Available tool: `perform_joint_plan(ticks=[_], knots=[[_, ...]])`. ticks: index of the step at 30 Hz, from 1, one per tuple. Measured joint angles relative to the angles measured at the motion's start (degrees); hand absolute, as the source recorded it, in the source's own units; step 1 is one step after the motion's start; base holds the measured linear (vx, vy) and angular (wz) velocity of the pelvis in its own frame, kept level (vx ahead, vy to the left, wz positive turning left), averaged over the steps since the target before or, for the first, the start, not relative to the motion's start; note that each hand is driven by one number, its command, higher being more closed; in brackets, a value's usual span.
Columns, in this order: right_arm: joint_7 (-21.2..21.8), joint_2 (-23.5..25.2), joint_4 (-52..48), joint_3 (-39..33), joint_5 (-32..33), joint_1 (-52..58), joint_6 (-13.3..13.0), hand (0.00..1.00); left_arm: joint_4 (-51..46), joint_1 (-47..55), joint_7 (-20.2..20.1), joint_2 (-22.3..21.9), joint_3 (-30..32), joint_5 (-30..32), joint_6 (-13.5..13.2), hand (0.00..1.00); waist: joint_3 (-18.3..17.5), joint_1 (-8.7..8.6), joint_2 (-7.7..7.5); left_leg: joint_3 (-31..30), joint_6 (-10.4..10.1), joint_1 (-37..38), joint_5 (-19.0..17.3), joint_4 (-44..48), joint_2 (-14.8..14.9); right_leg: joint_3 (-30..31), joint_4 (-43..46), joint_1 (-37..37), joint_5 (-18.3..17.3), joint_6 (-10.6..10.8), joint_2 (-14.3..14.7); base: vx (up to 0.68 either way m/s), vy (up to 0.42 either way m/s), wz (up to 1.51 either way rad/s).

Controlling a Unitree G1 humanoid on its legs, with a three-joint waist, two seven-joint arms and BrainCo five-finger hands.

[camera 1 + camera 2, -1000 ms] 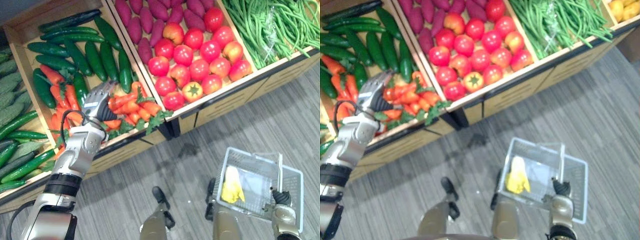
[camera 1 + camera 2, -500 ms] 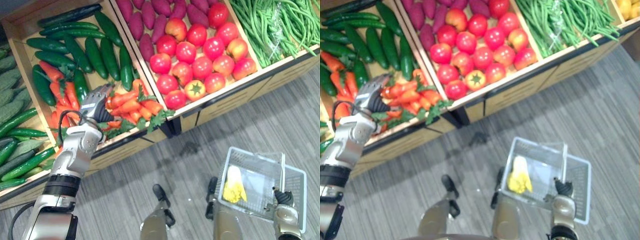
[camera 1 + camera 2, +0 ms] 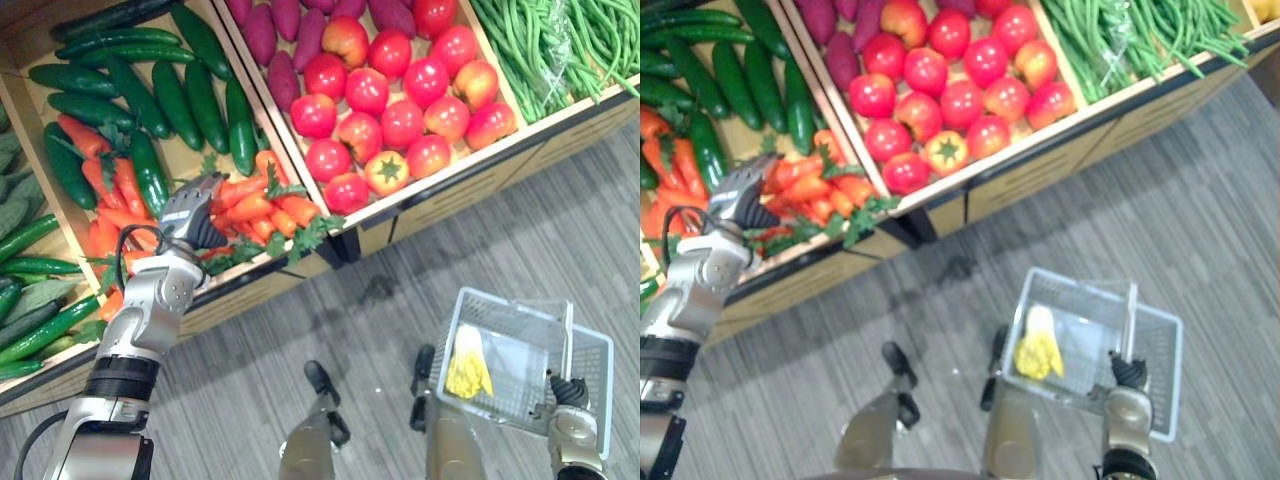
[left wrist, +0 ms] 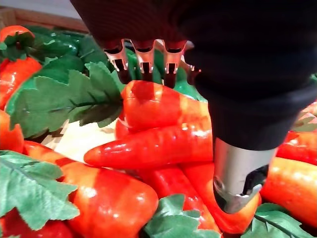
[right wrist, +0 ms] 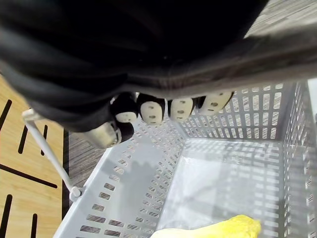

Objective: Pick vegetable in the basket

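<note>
Carrot (image 4: 158,144) lies just under the left hand (image 3: 193,208), on the carrot pile at nine o'clock; whether the hand grips it, I cannot tell. The hand has come down a little while the camera shifted, so nothing is lifted yet. The right hand (image 5: 151,110) is curled round the handle of the basket (image 5: 237,109) at four o'clock.

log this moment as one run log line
phase: pre-grasp | left robot hand: open, at carrots | right robot hand: shut on basket | in basket: one yellow item

Nothing hides the far end of the left hand (image 3: 192,212). The handle (image 5: 46,148) of the basket (image 5: 237,106) vanishes under the right hand (image 5: 151,110).
</note>
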Motion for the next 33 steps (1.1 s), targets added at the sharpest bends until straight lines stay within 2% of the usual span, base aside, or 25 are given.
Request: perform_joint_plan(ticks=[2, 3, 7, 12, 17, 28, 33], knots=[[0.0, 0.0, -0.5, 0.0, 0.0, 0.0, 0.0, 1.0, 0.0, 0.0, 0.0, -0.2, 0.0, 0.0, 0.2, 0.0, 0.0, 0.11, -0.03, 0.2, 0.0, -0.3, 0.0, 0.0, 0.1, 0.2, 0.0, -0.5, 0.5, -0.3, 0.1, 0.04, -0.018, -0.05], [0.0, 0.1, -1.1, 0.1, 0.0, 0.0, 0.0, 1.0, 0.0, -0.1, 0.0, -0.7, 0.0, 0.0, 0.6, 1.0, 0.1, 0.05, -0.09, 0.4, 0.0, -0.4, 0.0, 0.0, 0.2, 0.5, 0.0, -0.7, 0.6, -0.3, 0.2, 0.05, -0.018, -0.06], [0.0, 0.4, -2.8, 0.3, 0.0, 0.2, 0.0, 1.0, 0.0, -1.0, 1.7, -2.3, 0.7, 0.4, 1.4, 1.0, 0.4, 0.1, -0.67, 1.5, -0.2, -0.4, -0.2, 0.0, 0.3, 1.0, 0.0, -0.9, 0.6, -0.2, 0.3, 0.04, -0.019, -0.05], [0.0, 0.5, -3.7, 0.3, 0.0, 0.4, 0.0, 1.0, 0.0, -2.1, 2.0, -2.5, 2.1, 0.4, 2.1, 1.0, 0.6, 0.12, -0.97, 1.9, -0.4, -0.4, -0.3, 0.0, 0.5, 1.3, 0.0, -1.3, 0.8, -0.1, 0.5, 0.04, -0.023, -0.05], [0.0, 0.5, -3.8, 0.3, 0.0, 0.4, 0.0, 1.0, 0.0, -1.9, 1.6, -4.7, 2.0, 0.4, 2.0, 1.0, 0.6, 0.13, -1.04, 3.0, -0.5, -0.1, -0.4, 0.0, 0.5, 2.1, 0.0, -1.3, 1.1, 0.1, 0.6, 0.06, -0.02, -0.05], [0.0, 0.6, -3.5, 0.3, -0.1, 2.3, 0.0, 1.0, -4.0, -0.4, 1.6, -4.7, 3.6, 1.0, 3.0, 1.0, 0.6, 0.15, -1.04, 2.5, -0.5, 2.3, -0.4, 0.0, 0.7, 1.7, 0.0, 1.7, 1.1, 0.1, 0.6, 0.04, -0.023, 0.04], [0.0, 0.6, -1.4, 0.1, -0.1, 2.6, 0.1, 1.0, -4.6, -0.4, 3.7, -4.7, 5.3, 2.7, 3.5, 1.0, 0.6, 0.18, -1.02, 0.9, -0.4, 2.3, -0.7, 3.6, 1.5, 0.1, 0.1, 4.6, 1.0, 0.1, 0.1, 0.02, -0.03, 0.2]])
